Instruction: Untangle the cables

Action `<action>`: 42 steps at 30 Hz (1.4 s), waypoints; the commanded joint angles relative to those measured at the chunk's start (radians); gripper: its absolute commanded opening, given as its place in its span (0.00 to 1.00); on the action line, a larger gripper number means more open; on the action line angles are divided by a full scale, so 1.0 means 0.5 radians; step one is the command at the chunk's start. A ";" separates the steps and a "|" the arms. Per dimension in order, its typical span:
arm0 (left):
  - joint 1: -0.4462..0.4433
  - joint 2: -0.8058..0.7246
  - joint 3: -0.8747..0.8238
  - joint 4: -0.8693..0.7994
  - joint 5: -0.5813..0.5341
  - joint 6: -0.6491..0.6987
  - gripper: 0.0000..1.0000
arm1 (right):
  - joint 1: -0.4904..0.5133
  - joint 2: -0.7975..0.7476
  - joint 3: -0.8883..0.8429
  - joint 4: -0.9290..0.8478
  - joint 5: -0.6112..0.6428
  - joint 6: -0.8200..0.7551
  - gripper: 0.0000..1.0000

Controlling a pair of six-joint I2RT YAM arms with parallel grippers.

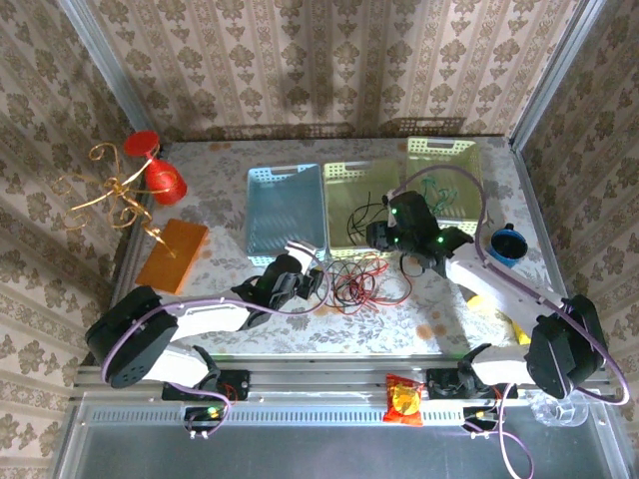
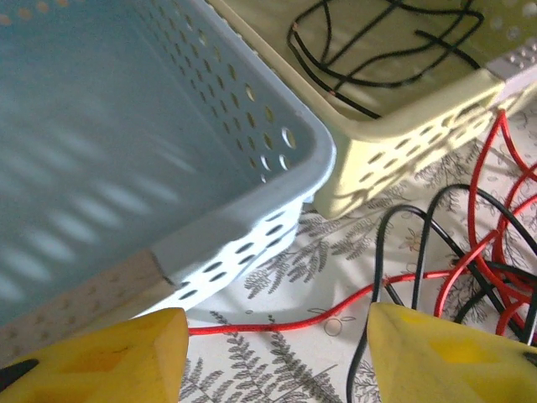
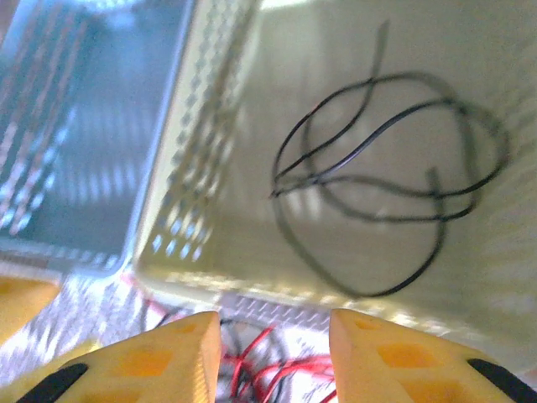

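My left gripper (image 2: 277, 340) sits at the bottom of the left wrist view with its two yellow fingers (image 2: 109, 357) spread wide and clamped on nothing. A thin red cable (image 2: 277, 323) runs across the gap between them, lying on the fern-patterned white table (image 2: 319, 252). The right finger in that view does not touch it, but I cannot tell whether the left one does. At the right edge of that frame it joins the tangle of thin red and black cables (image 1: 359, 284). In the top view this tangle lies on the table just below the centre of the frame, with my left gripper at its left side.

My right gripper (image 3: 273, 336) also has its fingers apart and empty, at the bottom of the right wrist view. Red and black strands of the tangle show below and between the fingertips. Just above them in the frame is the near wall of a pale yellow-green perforated plastic basket (image 3: 193, 176). A thin black cable (image 3: 386, 185) lies in loose loops on this basket's floor, in the upper right of that view.

A light blue perforated plastic basket (image 1: 283, 172) stands just beside the yellow-green one, on its left in the top view. Its rounded corner fills the upper left of the left wrist frame.
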 commanded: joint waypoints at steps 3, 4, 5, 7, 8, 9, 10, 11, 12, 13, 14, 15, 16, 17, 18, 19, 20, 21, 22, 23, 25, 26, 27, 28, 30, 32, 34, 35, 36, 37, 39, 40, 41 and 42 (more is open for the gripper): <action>-0.018 0.076 0.103 -0.051 0.156 0.093 0.58 | 0.155 0.051 -0.067 -0.209 -0.382 -0.215 0.40; -0.030 0.081 0.109 -0.056 0.164 0.106 0.58 | 0.173 0.070 -0.067 -0.231 -0.405 -0.242 0.40; -0.041 0.092 0.118 -0.066 0.169 0.123 0.58 | 0.191 0.091 -0.064 -0.260 -0.403 -0.256 0.41; -0.055 0.122 0.139 -0.093 0.199 0.135 0.58 | 0.202 0.126 -0.061 -0.304 -0.365 -0.254 0.41; -0.060 0.139 0.149 -0.105 0.217 0.139 0.58 | 0.202 0.132 -0.070 -0.307 -0.341 -0.241 0.41; -0.059 0.161 0.157 -0.110 0.232 0.137 0.58 | 0.202 0.138 -0.082 -0.307 -0.327 -0.239 0.41; -0.063 0.178 0.162 -0.108 0.242 0.143 0.58 | 0.203 0.140 -0.088 -0.312 -0.320 -0.234 0.41; -0.065 0.197 0.169 -0.105 0.244 0.148 0.58 | 0.202 0.140 -0.094 -0.322 -0.308 -0.231 0.41; -0.065 0.217 0.174 -0.096 0.242 0.151 0.58 | 0.202 0.140 -0.105 -0.329 -0.307 -0.228 0.41; -0.062 0.235 0.179 -0.082 0.242 0.159 0.58 | 0.202 0.140 -0.118 -0.334 -0.305 -0.230 0.41; -0.060 0.262 0.183 -0.061 0.233 0.172 0.57 | 0.202 0.140 -0.136 -0.337 -0.304 -0.227 0.40; -0.055 0.292 0.194 -0.050 0.229 0.179 0.57 | 0.202 0.140 -0.155 -0.338 -0.309 -0.232 0.40; -0.050 0.319 0.208 -0.046 0.231 0.190 0.56 | 0.202 0.139 -0.167 -0.341 -0.315 -0.235 0.40; -0.046 0.349 0.226 -0.044 0.235 0.202 0.56 | 0.203 0.140 -0.181 -0.344 -0.324 -0.243 0.40; -0.040 0.381 0.245 -0.041 0.222 0.212 0.54 | 0.202 0.140 -0.194 -0.350 -0.339 -0.254 0.40; -0.037 0.408 0.259 -0.040 0.211 0.218 0.51 | 0.202 0.140 -0.201 -0.356 -0.354 -0.263 0.40; -0.038 0.434 0.273 -0.031 0.200 0.230 0.48 | 0.202 0.140 -0.212 -0.363 -0.361 -0.269 0.40; -0.038 0.456 0.288 -0.021 0.174 0.246 0.44 | 0.202 0.140 -0.227 -0.360 -0.362 -0.275 0.39; -0.037 0.477 0.299 -0.019 0.155 0.256 0.38 | 0.202 0.140 -0.240 -0.353 -0.362 -0.276 0.39; -0.039 0.494 0.313 -0.018 0.134 0.270 0.31 | 0.202 0.140 -0.253 -0.347 -0.363 -0.278 0.39; -0.049 0.505 0.333 -0.027 0.107 0.299 0.13 | 0.202 0.140 -0.272 -0.332 -0.366 -0.278 0.39; -0.061 0.501 0.339 -0.032 0.099 0.317 0.06 | 0.202 0.203 -0.278 -0.327 -0.366 -0.272 0.39; -0.071 0.489 0.343 -0.042 0.090 0.335 0.00 | 0.202 0.227 -0.280 -0.320 -0.356 -0.262 0.39; -0.086 0.473 0.346 -0.050 0.080 0.350 0.00 | 0.202 0.253 -0.282 -0.314 -0.344 -0.243 0.39; -0.113 0.405 0.352 -0.089 0.077 0.377 0.00 | 0.202 0.308 -0.282 -0.299 -0.320 -0.206 0.39; -0.139 0.297 0.371 -0.167 0.077 0.379 0.00 | 0.202 0.362 -0.279 -0.298 -0.258 -0.159 0.39; -0.166 0.162 0.394 -0.257 0.078 0.379 0.00 | 0.202 0.413 -0.270 -0.313 -0.175 -0.113 0.38; -0.179 0.080 0.402 -0.303 0.079 0.383 0.00 | 0.202 0.438 -0.269 -0.320 -0.148 -0.090 0.39; -0.190 -0.004 0.410 -0.348 0.085 0.382 0.00 | 0.199 0.459 -0.270 -0.320 -0.135 -0.081 0.38; -0.194 -0.079 0.418 -0.381 0.093 0.385 0.00 | 0.199 0.480 -0.270 -0.323 -0.127 -0.072 0.38; -0.202 -0.256 0.431 -0.439 0.102 0.395 0.00 | 0.199 0.524 -0.270 -0.328 -0.132 -0.056 0.38; -0.200 -0.326 0.447 -0.474 0.117 0.405 0.00 | 0.199 0.539 -0.265 -0.339 -0.137 -0.050 0.38; -0.200 -0.402 0.482 -0.526 0.145 0.419 0.00 | 0.199 0.555 -0.256 -0.354 -0.140 -0.044 0.38; -0.199 -0.465 0.527 -0.579 0.174 0.433 0.00 | 0.199 0.563 -0.251 -0.367 -0.138 -0.039 0.39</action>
